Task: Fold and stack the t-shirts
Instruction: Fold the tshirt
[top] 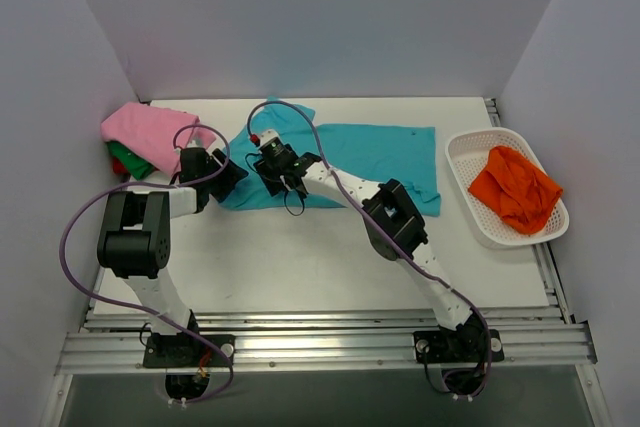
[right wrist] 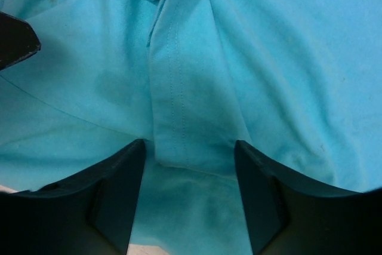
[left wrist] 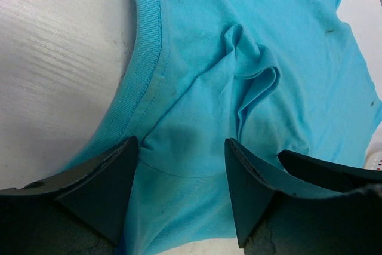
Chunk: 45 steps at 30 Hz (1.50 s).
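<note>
The left tool [left wrist: 182,147] has its two fingers apart, tips pressed down on the teal t-shirt [left wrist: 268,22] just inside the ribbed collar, with a smooth patch of cloth lying between them and a small raised pucker just beyond. The right tool [right wrist: 190,147] also stands apart, its fingers straddling a stitched, folded band of the same shirt; the band runs up between them and is not pinched.

From above, both tools meet over the shirt's left end, the left tool at its near-left corner and the right tool just beside it, reached in across the cloth. The teal t-shirt lies spread flat along the far half of the bench [top: 300,257].

Near the far-left corner a pink t-shirt [top: 150,132] sits on top of a green t-shirt [top: 128,159], with a sliver of red [top: 117,167] below. At the right, well apart, an orange t-shirt [top: 515,187] lies crumpled in a white lattice basket [top: 458,147].
</note>
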Motion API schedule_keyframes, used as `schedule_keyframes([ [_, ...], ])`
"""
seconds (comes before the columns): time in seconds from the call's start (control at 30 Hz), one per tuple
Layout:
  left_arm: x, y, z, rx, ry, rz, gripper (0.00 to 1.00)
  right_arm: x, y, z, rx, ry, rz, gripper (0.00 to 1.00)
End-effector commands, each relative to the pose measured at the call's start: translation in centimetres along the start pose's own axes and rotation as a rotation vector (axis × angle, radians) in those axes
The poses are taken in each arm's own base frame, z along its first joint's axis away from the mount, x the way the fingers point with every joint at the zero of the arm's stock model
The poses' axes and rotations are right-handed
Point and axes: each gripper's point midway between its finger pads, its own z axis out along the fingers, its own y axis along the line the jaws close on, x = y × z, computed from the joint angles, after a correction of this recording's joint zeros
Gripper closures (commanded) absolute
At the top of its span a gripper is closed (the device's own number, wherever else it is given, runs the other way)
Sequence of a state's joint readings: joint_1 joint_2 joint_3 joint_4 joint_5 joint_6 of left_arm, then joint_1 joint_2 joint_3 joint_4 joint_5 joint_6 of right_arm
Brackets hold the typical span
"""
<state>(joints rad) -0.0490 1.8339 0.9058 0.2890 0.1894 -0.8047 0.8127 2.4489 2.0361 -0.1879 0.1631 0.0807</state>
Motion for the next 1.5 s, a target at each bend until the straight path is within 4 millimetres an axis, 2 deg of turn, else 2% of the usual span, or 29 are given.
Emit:
schedule_keyframes([
  [0.0,-1.8,-1.5,0.3,0.053,-0.039,0.014,0.32,0.4,-0.5,0.4,0.003,0.010,0.011,0.46],
  [0.33,-1.9,-1.7,0.2,0.055,-0.043,0.015,0.32,0.8,-0.9,0.9,-0.004,0.029,0.019,0.76],
  [0.47,-1.8,-1.7,0.1,0.055,-0.041,0.015,0.32,1.1,-1.1,1.0,-0.005,0.038,0.023,0.83],
  [0.63,-1.9,-1.7,0.1,0.054,-0.042,0.015,0.32,1.1,-0.9,1.0,-0.017,0.039,0.023,1.00],
  [0.8,-1.9,-1.7,0.2,0.055,-0.043,0.015,0.32,-0.1,-1.2,0.1,-0.011,0.012,0.031,1.00],
  [1.03,-1.8,-1.7,0.3,0.058,-0.038,0.012,0.32,-2.9,-3.8,-0.6,0.033,-0.051,0.072,1.00],
  [1.23,-1.8,-1.7,0.2,0.058,-0.040,0.014,0.32,-4.1,-7.1,0.2,0.074,-0.089,0.137,1.00],
  [1.47,-1.7,-1.6,0.6,0.054,-0.037,0.016,0.32,-5.1,-11.4,2.0,0.117,-0.142,0.222,1.00],
])
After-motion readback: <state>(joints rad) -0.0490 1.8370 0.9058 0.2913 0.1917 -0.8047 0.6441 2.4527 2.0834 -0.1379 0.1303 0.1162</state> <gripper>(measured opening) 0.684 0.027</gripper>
